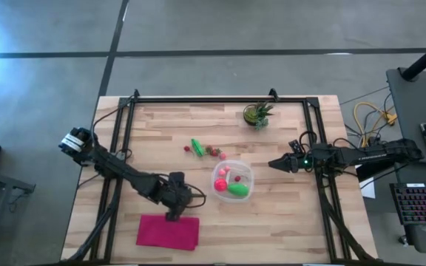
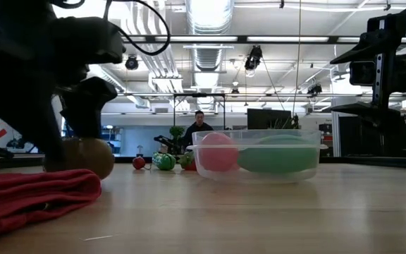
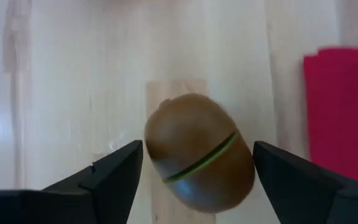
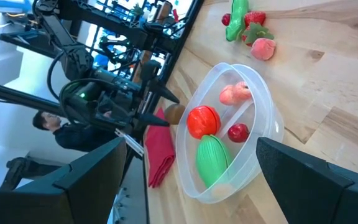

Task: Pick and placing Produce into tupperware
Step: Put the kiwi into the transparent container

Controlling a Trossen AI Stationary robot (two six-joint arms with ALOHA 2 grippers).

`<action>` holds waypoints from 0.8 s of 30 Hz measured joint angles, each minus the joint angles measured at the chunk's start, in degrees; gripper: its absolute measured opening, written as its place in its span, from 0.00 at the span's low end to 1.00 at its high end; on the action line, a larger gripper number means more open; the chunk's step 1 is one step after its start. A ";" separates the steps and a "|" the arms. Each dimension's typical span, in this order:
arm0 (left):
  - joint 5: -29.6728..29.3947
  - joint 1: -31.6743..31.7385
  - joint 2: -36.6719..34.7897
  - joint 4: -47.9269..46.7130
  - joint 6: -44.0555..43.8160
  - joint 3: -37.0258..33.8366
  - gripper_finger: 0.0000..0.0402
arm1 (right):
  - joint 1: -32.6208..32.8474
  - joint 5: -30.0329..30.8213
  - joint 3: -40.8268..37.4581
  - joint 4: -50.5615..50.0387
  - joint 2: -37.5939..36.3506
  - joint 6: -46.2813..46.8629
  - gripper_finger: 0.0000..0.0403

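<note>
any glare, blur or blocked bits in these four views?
High view: blue-white glare at the left edge. Low view: left gripper a dark backlit mass, magenta cloth soft. Left wrist view: kiwi blurred between open fingers. Right wrist view: tupperware sharp.

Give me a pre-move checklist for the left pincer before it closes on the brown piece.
1. Left pincer open wide enough: ok, a finger stands on each side of the brown piece with gaps.
2. Piece centred between fingers: ok in the left wrist view.
3. Pincer low enough to grip: cannot tell; the low view shows it down at the piece.
4. Magenta cloth out of the fingers' way: ok, it lies beside the piece.
5. Tupperware has room: ok, space remains beside the pieces inside.
6. Right pincer out of the path: ok, beside the tupperware, open.
</note>
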 joint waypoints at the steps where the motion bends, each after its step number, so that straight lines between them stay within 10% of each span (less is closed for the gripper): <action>1: -0.15 0.20 0.01 0.89 0.02 -0.24 0.72 | 0.00 0.00 0.00 -0.02 0.00 0.09 0.87; 24: 1.98 2.26 5.14 1.97 -3.04 1.46 0.59 | 0.00 0.00 0.00 0.00 0.00 -0.21 0.87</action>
